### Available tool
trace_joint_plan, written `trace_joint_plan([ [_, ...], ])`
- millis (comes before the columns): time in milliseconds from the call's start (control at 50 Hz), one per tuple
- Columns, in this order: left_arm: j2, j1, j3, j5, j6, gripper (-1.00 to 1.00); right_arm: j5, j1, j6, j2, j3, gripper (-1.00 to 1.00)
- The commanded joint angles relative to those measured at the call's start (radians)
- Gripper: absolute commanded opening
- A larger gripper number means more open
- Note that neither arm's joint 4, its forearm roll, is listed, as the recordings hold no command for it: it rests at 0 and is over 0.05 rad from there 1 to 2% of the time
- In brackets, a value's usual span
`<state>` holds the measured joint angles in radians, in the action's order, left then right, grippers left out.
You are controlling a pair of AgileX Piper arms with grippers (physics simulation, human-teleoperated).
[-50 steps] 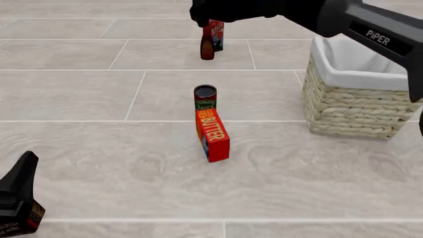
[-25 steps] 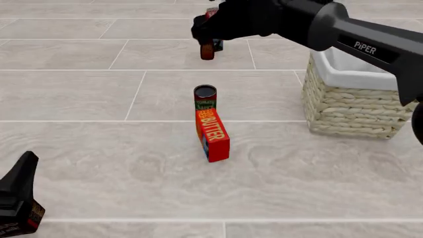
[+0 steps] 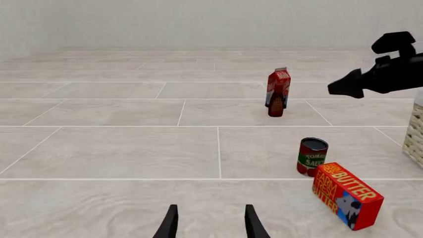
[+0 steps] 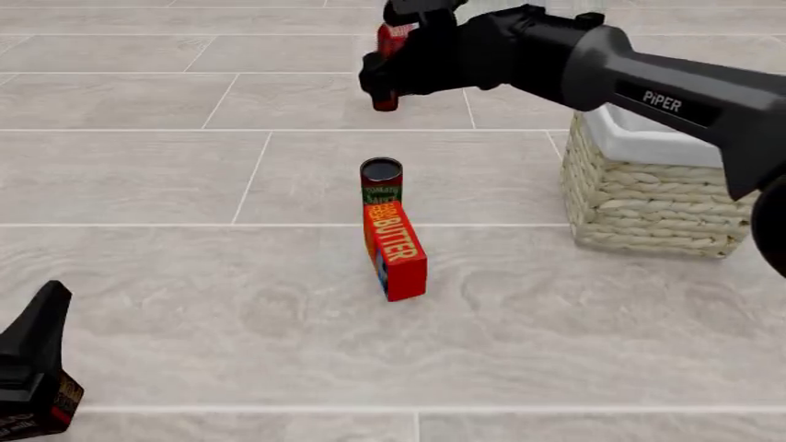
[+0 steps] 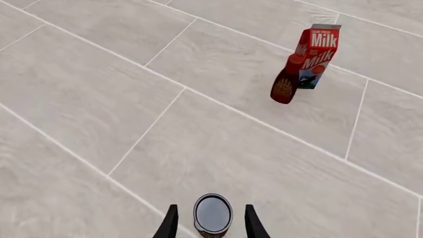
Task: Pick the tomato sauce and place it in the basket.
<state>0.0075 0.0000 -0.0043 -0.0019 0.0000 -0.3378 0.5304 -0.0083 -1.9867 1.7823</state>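
Observation:
The tomato sauce can (image 4: 381, 181) stands upright at mid-table, its dark top showing, right behind the red-orange butter box (image 4: 396, 250). It also shows in the left wrist view (image 3: 312, 156) and in the right wrist view (image 5: 213, 214). The wicker basket (image 4: 657, 189) with its white liner stands to the right. My right gripper (image 4: 374, 77) is open and empty, hanging in the air beyond the can; its fingers (image 5: 170, 223) frame the can from above and well clear of it. My left gripper (image 3: 210, 222) is open and empty, low at the near left (image 4: 47, 308).
A milk carton (image 5: 316, 54) and a dark brown bottle (image 5: 284, 85) stand together at the far side, partly hidden behind my right arm in the front view. The butter box (image 3: 347, 195) touches or nearly touches the can. A dark labelled object (image 4: 43, 405) sits under my left gripper.
My right arm has come lower and nearer, its gripper now in front of the milk carton and bottle. The can, butter box and left arm have not moved.

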Motion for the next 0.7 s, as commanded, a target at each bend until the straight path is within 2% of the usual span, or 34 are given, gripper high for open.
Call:
trace_joint_plan([
  [20,0.0,0.0,0.0,0.0,0.0,1.0,0.017,-0.003,0.013,-0.013,-0.019,1.0],
  [700,0.0,0.0,0.0,0.0,0.0,1.0,0.06,-0.01,0.04,-0.056,-0.056,1.0],
])
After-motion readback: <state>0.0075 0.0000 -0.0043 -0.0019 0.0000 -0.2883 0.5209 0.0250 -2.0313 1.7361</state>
